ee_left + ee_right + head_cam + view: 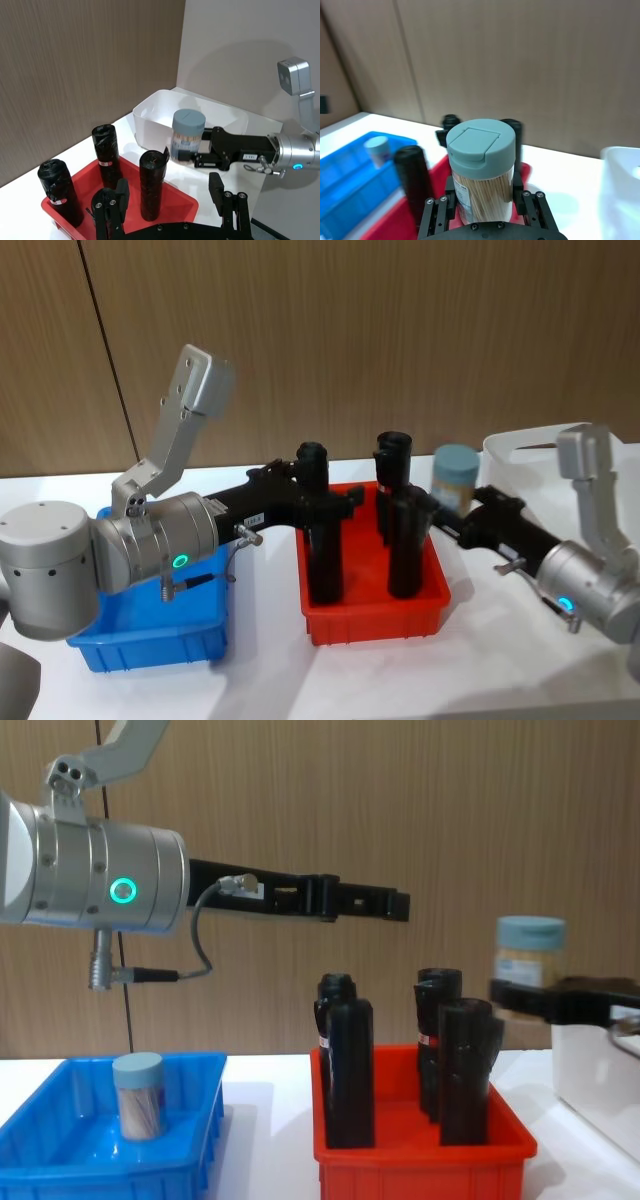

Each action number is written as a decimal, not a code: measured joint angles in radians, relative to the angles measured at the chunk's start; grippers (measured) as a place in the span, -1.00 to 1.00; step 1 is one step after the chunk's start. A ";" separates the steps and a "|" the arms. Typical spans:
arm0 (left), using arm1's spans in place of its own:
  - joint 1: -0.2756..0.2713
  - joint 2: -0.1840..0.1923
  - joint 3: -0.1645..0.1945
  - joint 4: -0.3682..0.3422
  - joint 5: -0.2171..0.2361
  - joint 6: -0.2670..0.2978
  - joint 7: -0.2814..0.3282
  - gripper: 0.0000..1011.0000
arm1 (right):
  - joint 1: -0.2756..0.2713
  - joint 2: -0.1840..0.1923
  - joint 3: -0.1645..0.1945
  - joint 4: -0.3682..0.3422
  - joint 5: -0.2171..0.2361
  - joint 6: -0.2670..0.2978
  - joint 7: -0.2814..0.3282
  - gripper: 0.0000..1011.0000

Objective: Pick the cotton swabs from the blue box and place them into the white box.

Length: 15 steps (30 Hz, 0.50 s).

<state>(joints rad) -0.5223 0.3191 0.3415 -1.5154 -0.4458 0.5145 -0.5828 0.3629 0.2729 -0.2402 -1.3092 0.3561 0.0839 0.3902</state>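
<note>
Nearest you, centre of the right wrist view: the right gripper (482, 202) clamps a swab jar (481, 150), base hidden. The left gripper (167, 200) is spread, empty, above the red bin (375, 625); rolls (325, 540) partly mask it. The white box (520, 445) is cut off at right. A second jar (138, 1095) stands lower left, in the blue box (60, 1070).

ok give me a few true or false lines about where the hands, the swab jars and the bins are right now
1. The right hand grips a swab jar. True.
2. That jar sits inside the white box. False: it is held in the air, outside the box.
3. The blue box is empty. False: a second jar stands in it.
4. The left hand is open and holds nothing. True.
5. The black rolls stand upright in the red bin. True.
</note>
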 joint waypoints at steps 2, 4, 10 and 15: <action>0.000 0.000 0.000 0.000 0.000 0.000 0.000 0.99 | -0.002 0.009 0.011 0.003 0.001 -0.003 -0.019 0.26; 0.000 0.000 0.000 0.000 0.000 0.000 0.000 0.99 | -0.003 0.015 0.020 0.005 0.001 -0.005 -0.031 0.26; 0.000 0.000 0.000 0.000 0.000 0.000 0.000 0.99 | -0.009 0.040 0.049 0.009 0.002 -0.009 -0.083 0.26; 0.000 0.000 0.000 0.000 0.000 0.000 0.000 0.99 | -0.012 0.057 0.073 0.012 0.002 -0.005 -0.126 0.26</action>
<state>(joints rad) -0.5223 0.3191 0.3415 -1.5154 -0.4458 0.5145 -0.5828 0.3505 0.3304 -0.1670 -1.2972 0.3584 0.0784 0.2638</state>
